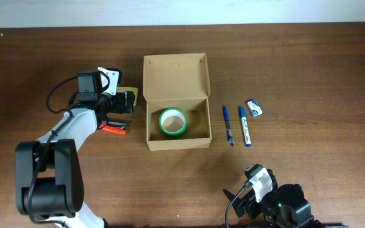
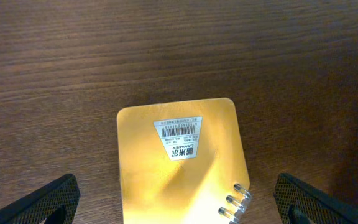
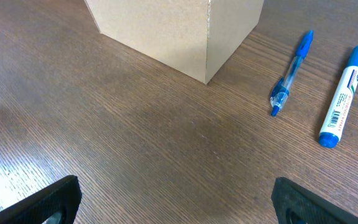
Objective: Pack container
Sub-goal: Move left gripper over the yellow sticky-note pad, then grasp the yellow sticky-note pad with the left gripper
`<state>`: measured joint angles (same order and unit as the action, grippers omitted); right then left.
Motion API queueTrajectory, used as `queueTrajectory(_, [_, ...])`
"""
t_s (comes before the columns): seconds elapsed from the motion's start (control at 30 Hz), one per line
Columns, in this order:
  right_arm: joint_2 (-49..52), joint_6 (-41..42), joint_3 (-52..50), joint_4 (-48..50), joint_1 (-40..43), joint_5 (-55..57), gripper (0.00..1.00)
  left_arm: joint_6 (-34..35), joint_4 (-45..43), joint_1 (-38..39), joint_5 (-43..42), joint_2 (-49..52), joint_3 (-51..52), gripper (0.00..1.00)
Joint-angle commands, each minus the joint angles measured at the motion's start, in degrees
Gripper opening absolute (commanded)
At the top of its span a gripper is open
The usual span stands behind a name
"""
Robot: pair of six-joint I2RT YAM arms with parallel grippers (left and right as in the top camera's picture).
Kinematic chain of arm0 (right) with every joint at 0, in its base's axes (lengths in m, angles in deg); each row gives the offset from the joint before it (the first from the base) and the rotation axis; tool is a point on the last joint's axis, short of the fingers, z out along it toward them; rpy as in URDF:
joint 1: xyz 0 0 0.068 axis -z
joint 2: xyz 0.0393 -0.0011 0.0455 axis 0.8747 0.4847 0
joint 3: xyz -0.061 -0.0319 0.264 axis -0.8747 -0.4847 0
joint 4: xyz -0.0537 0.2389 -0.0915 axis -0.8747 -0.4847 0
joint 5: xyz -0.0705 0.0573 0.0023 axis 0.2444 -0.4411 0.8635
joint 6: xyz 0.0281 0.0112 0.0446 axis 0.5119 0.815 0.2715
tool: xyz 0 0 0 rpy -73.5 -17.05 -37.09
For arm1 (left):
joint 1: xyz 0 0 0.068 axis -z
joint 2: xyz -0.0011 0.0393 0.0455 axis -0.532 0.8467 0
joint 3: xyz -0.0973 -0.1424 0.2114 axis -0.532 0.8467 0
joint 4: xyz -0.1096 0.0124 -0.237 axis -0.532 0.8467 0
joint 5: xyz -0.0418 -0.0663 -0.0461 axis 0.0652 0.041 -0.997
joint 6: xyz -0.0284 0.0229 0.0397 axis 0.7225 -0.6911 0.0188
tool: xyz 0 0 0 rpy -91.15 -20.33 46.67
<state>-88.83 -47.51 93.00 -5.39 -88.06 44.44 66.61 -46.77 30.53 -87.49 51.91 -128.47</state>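
The container (image 1: 176, 101) is a tan cardboard box in the middle of the table, its flap lid standing open at the back. A green tape roll (image 1: 173, 121) lies inside it. My left gripper (image 2: 178, 205) hovers open over a yellow spiral notebook (image 2: 179, 162) left of the container, one finger on each side and not touching it. My right gripper (image 3: 176, 202) is open and empty above bare wood near the front edge. In the right wrist view the container's corner (image 3: 179, 31) is ahead.
A blue pen (image 1: 227, 125), a blue-capped marker (image 1: 244, 125) and a small white eraser (image 1: 254, 107) lie right of the container. A red-handled object (image 1: 114, 128) lies under the left arm, left of the box.
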Motion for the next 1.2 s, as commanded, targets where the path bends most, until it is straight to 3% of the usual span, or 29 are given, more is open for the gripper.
queueTrajectory(0.0, [-0.66,0.44,-0.42,0.20,-0.44,-0.31,0.99,1.73,-1.07,0.13,-1.31,1.95,-0.42,1.00])
queueTrajectory(1.17, [-0.66,0.44,-0.42,0.20,-0.44,-0.31,0.99,1.73,-4.13,1.25,-0.55,5.92,-0.42,1.00])
